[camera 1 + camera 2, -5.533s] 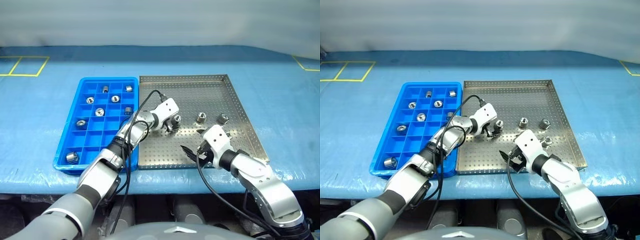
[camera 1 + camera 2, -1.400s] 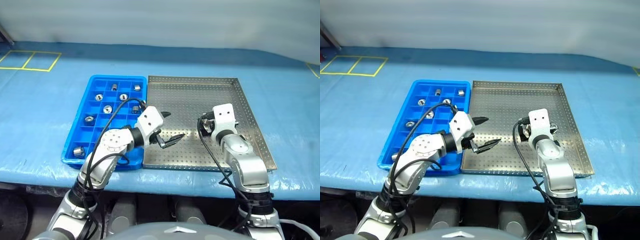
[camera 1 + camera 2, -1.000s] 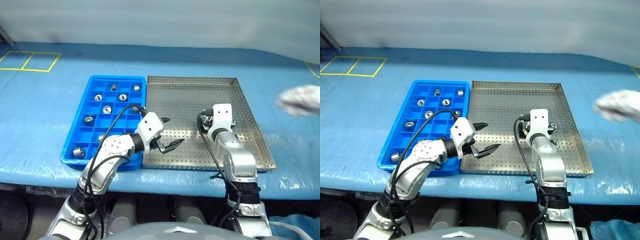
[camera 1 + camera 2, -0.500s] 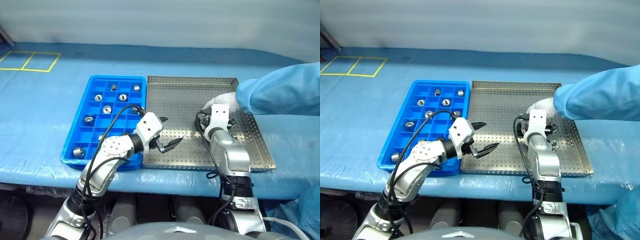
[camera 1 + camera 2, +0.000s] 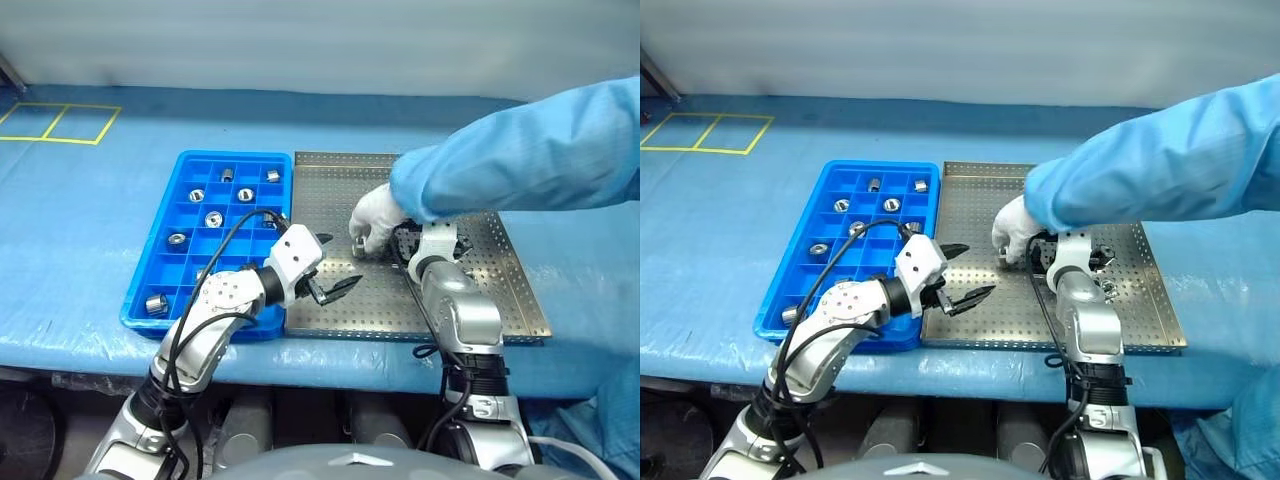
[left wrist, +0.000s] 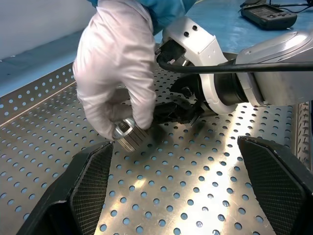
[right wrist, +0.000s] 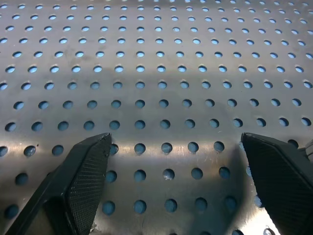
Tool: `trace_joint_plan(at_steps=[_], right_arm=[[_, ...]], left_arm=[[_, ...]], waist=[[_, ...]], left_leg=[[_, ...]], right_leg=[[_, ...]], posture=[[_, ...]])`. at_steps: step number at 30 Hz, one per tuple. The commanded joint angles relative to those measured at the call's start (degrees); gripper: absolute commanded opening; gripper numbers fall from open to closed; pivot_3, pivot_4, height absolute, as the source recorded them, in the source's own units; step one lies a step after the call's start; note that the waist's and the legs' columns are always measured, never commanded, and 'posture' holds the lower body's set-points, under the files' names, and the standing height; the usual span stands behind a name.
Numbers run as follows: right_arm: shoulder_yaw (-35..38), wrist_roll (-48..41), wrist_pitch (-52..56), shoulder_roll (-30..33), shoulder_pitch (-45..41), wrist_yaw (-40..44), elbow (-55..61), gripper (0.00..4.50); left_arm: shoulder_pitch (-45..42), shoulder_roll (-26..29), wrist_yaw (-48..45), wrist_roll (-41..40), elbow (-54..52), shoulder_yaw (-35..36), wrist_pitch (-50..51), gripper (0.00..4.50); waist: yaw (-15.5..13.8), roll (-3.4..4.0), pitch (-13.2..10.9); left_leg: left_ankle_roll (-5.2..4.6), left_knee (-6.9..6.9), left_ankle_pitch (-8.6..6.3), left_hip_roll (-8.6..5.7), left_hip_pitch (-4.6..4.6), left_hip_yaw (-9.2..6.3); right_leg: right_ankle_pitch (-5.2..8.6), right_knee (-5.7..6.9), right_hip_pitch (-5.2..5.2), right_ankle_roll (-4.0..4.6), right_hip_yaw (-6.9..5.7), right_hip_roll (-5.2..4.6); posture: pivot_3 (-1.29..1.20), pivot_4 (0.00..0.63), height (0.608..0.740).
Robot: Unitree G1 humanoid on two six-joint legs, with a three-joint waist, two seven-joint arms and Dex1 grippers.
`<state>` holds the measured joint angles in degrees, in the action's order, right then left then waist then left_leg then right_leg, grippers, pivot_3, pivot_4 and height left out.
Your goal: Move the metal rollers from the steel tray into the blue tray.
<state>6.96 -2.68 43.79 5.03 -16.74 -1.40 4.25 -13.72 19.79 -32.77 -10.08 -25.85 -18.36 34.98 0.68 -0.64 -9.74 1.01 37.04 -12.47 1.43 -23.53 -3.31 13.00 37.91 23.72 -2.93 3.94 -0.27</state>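
Person: white-gloved hand (image 5: pixel 378 219) on a light-blue sleeve (image 5: pixel 520 155), over the perforated silver steel tray (image 5: pixel 520 300)
Left gripper (image 5: pixel 334 266): fingers spread, above tray's near-left part
Bright blue compartment tray (image 5: pixel 160 225): holds several shiny metal rollers (image 5: pixel 214 219)

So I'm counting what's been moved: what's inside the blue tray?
The blue tray holds at least eight metal rollers in separate compartments. The left gripper's arm crosses its near part.

blue-covered table (image 5: pixel 90 215), blue tray (image 5: pixel 160 255), steel tray (image 5: pixel 330 175)
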Motion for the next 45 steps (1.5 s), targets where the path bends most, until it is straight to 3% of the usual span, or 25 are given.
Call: trace_joint_plan(at_steps=[1,7,16,27,30,35,39,41,45], right_arm=[[-0.1,-0.3,0.0,0.3,0.0,0.2,2.3,4.5],[0.3,-4.3,-0.8,0.3,-0.1,4.8,7.4,4.5],[-10.2,-12.8,5.9,7.6,2.7,21.5,15.7,4.5],[-14.7,-9.3,3.5,9.8,3.2,20.9,9.0,4.5],[-14.6,-9.4,3.1,9.7,3.2,21.0,9.2,3.87],[-15.3,-8.6,2.8,10.8,3.2,21.4,10.7,2.3],[-15.1,-9.0,3.2,10.8,3.3,21.4,11.5,2.3],[-15.0,-9.3,3.3,10.7,3.1,21.4,12.0,1.9],[-15.1,-8.7,2.8,10.7,1.7,20.9,13.4,1.88]], left_arm=[[0.4,1.2,0.9,-0.3,-2.1,3.1,0.2,4.43],[1.3,3.0,1.8,-0.3,-2.1,6.2,0.3,4.43],[1.4,2.6,2.0,-0.4,-2.6,5.2,0.5,4.43],[1.9,2.9,2.3,-0.3,-3.1,5.0,0.8,4.43],[1.9,3.1,2.4,-0.3,-3.2,5.1,0.9,4.5],[2.1,3.4,2.6,-0.4,-3.4,5.4,1.0,4.5],[2.3,3.6,2.6,-0.5,-3.5,5.6,1.1,4.5],[2.5,3.8,2.7,-0.5,-3.6,5.8,1.2,4.5],[4.1,3.8,3.1,-1.6,-6.1,7.2,2.0,4.5]], waist=[[0.0,0.0,0.0],[-0.1,0.03,0.0],[-0.3,0.06,0.0],[-0.5,0.04,-0.1],[-0.6,0.04,-0.1],[-0.7,0.04,-0.1],[-0.9,0.04,-0.1],[-0.9,0.03,-0.1],[-1.0,0.03,-0.1]], left_leg=[[0.0,0.0,0.0,0.0,0.0,0.0],[0.0,-0.02,0.0,0.0,-0.06,0.0],[0.0,-0.08,0.0,0.01,-0.05,-0.06],[0.0,-0.07,0.0,0.0,-0.05,-0.04],[0.0,-0.06,0.0,0.0,-0.04,-0.04],[0.0,-0.07,0.0,0.0,-0.05,-0.04],[0.0,-0.08,0.0,0.0,-0.06,-0.04],[0.0,-0.08,0.0,0.0,-0.06,-0.04],[0.0,-0.08,0.0,0.0,-0.06,-0.04]], right_leg=[[0.0,0.0,0.0,0.0,0.0,0.01],[0.0,-0.03,0.05,0.0,-0.01,-0.01],[0.02,-0.06,0.03,0.03,-0.07,0.0],[0.02,-0.08,0.03,0.03,-0.05,-0.01],[0.02,-0.08,0.03,0.02,-0.05,-0.01],[0.02,-0.08,0.04,0.03,-0.05,-0.01],[0.02,-0.08,0.04,0.03,-0.06,-0.01],[0.03,-0.08,0.04,0.03,-0.06,-0.01],[0.03,-0.09,0.05,0.03,-0.05,-0.01]], posture=[[0.15,0.15,0.74],[0.15,0.15,0.74],[0.16,0.15,0.74],[0.18,0.15,0.74],[0.18,0.15,0.74],[0.18,0.15,0.74],[0.18,0.15,0.74],[0.19,0.15,0.74],[0.21,0.15,0.74]])
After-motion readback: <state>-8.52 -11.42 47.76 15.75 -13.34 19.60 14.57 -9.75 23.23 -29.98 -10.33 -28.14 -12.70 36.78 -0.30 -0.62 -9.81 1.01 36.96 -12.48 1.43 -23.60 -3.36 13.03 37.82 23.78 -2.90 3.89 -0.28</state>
